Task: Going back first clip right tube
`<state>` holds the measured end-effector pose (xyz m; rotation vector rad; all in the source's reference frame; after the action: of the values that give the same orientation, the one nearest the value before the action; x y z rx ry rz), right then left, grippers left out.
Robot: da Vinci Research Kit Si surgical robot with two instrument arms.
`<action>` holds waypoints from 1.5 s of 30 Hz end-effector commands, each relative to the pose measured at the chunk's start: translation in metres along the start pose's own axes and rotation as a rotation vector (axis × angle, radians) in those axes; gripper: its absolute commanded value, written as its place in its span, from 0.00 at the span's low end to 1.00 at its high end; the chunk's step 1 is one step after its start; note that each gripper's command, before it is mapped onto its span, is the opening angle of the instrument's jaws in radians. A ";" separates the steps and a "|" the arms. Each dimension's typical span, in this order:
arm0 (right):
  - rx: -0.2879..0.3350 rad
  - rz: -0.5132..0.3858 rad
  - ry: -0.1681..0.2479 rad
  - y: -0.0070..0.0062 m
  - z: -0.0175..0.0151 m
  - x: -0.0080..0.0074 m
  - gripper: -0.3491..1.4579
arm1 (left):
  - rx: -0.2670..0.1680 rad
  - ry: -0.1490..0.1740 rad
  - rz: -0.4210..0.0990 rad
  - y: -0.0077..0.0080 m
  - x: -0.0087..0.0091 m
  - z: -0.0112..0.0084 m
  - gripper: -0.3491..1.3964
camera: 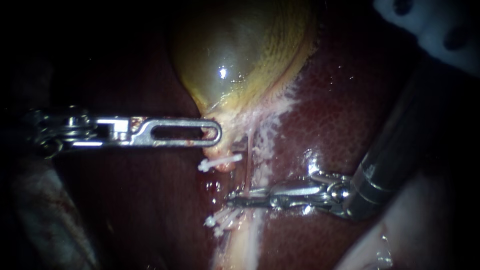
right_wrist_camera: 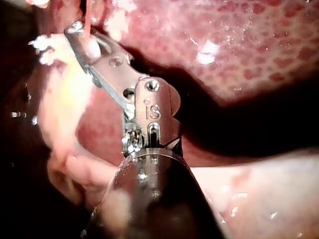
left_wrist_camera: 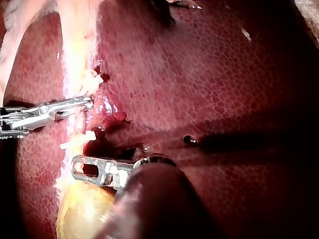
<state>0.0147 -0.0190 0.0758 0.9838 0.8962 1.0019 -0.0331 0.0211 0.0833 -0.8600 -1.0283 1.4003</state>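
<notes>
Endoscope view. Item: thin red tube, one, running from the gallbladder neck down over the liver, just beside a pale fatty band. Handling, judged: soft, wet, slippery, easily torn; take it squarely across its bare stretch, lightly. Instruments, two: right instrument, hand narrowly spread, its two jaws either side of the tube; left instrument, tip at the gallbladder neck, whether its hand grips cannot be told. White clips: one upper clip; lower cluster, at least two, exact count unclear.
</notes>
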 end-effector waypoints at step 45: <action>-0.053 -0.383 0.002 0.0001 -0.0011 0.0021 0.46 | 0.000 0.000 0.000 0.0000 0.0000 0.0000 0.00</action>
<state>0.0141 -0.0166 0.0752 0.7183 1.0112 0.6881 -0.0331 0.0211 0.0833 -0.8600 -1.0280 1.4001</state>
